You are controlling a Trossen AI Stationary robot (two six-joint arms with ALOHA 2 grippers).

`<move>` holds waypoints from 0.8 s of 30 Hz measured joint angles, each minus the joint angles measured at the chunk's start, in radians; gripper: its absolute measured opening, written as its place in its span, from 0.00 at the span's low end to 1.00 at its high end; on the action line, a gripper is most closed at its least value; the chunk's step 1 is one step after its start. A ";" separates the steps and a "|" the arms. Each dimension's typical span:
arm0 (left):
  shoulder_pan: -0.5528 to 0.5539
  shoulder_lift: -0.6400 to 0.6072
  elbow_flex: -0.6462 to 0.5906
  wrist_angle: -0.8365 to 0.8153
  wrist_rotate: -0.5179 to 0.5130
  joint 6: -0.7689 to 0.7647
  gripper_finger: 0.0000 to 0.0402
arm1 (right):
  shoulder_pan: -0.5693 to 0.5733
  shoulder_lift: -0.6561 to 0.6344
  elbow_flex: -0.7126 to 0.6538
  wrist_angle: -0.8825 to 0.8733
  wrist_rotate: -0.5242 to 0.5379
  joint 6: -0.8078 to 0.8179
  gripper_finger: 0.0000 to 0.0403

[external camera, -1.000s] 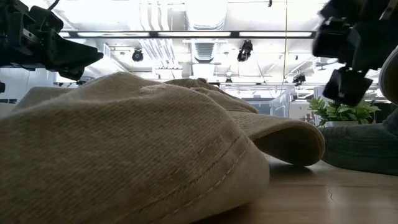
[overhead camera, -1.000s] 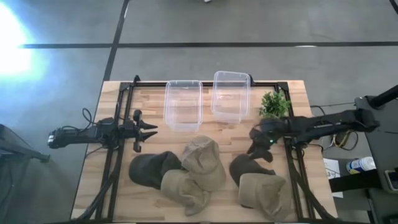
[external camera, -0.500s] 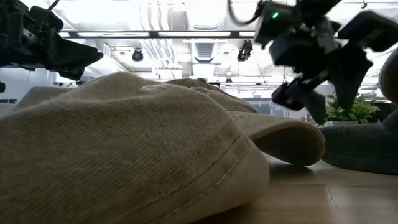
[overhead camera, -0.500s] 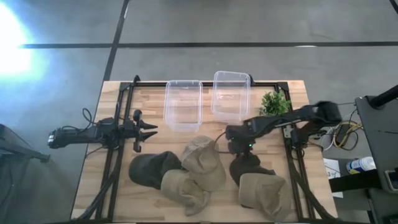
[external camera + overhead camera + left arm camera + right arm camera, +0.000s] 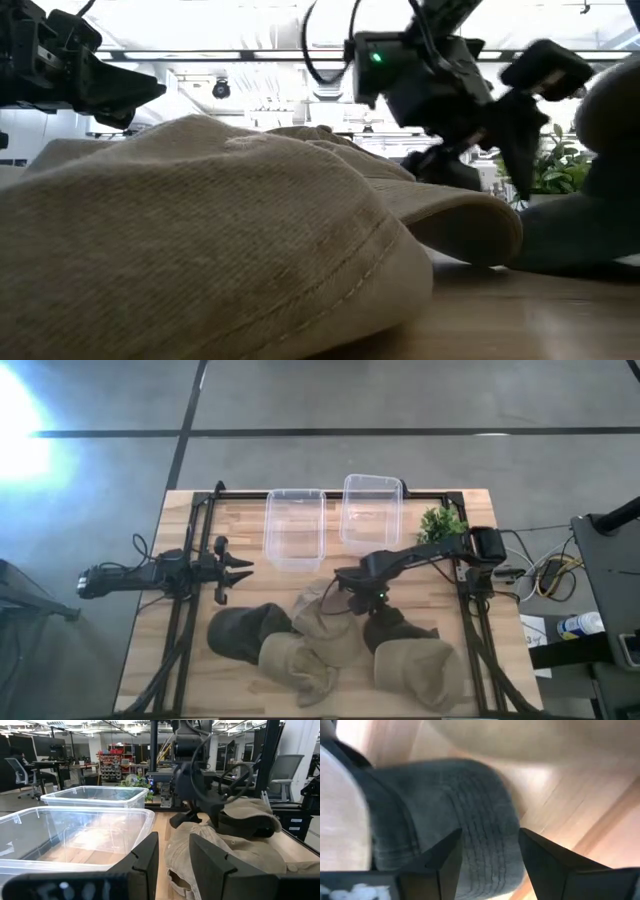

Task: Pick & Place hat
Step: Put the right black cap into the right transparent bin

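Crowding the wooden table (image 5: 180, 660): corduroy hats (image 5: 330, 622)

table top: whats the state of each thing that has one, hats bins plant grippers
Left clear bin: upright, empty.
Right clear bin: upright, empty.
Plant: upright at the table's right edge.
Dark hat on the right: lying on the table, not gripped.
Tan hats: piled, not lifted.
Right gripper: open, over the hats mid-table.
Left gripper: open, empty, waiting at the left side.
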 joint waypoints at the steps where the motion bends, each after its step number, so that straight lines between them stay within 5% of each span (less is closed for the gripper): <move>1: 0.000 0.000 0.000 0.000 0.000 0.000 0.26 | 0.000 0.003 0.016 -0.002 0.000 0.000 0.48; 13: 0.000 0.000 0.000 0.000 0.000 0.000 0.26 | 0.000 0.081 0.057 -0.014 0.000 -0.007 0.48; 24: 0.000 0.000 0.000 0.000 0.001 0.000 0.26 | -0.009 0.150 0.105 -0.173 -0.102 0.005 0.48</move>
